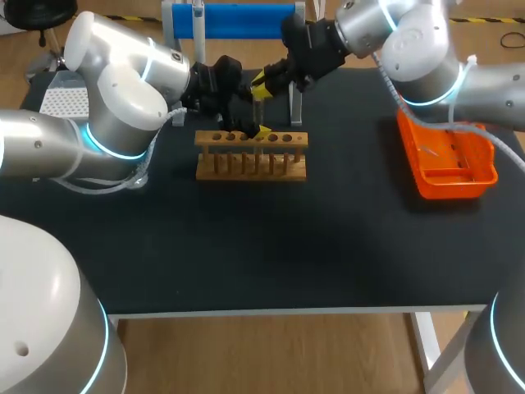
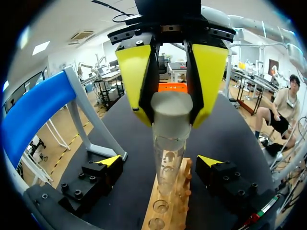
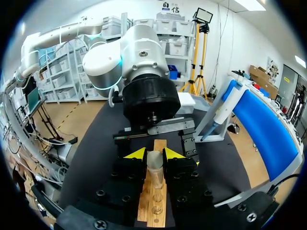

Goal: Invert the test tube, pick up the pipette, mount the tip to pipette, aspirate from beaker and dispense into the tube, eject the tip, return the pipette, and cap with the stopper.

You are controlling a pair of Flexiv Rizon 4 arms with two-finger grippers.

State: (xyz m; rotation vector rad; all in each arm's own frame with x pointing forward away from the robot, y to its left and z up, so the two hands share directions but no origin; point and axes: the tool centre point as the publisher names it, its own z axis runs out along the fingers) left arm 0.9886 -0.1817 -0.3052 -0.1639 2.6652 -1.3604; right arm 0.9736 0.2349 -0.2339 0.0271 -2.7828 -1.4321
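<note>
Nearest on the dark table (image 1: 246,246) stands the wooden rack (image 1: 251,156). In one of its holes is the test tube (image 2: 168,153), pinched near its grey end between the fingers of the right gripper (image 3: 154,154). The left gripper (image 2: 160,161) flanks the tube, jaws spread wide and clear of it. An orange tray (image 1: 484,176) lies well to the right. At the far edge, the pipette (image 3: 221,112) hangs on the blue stand (image 1: 238,18).
</note>
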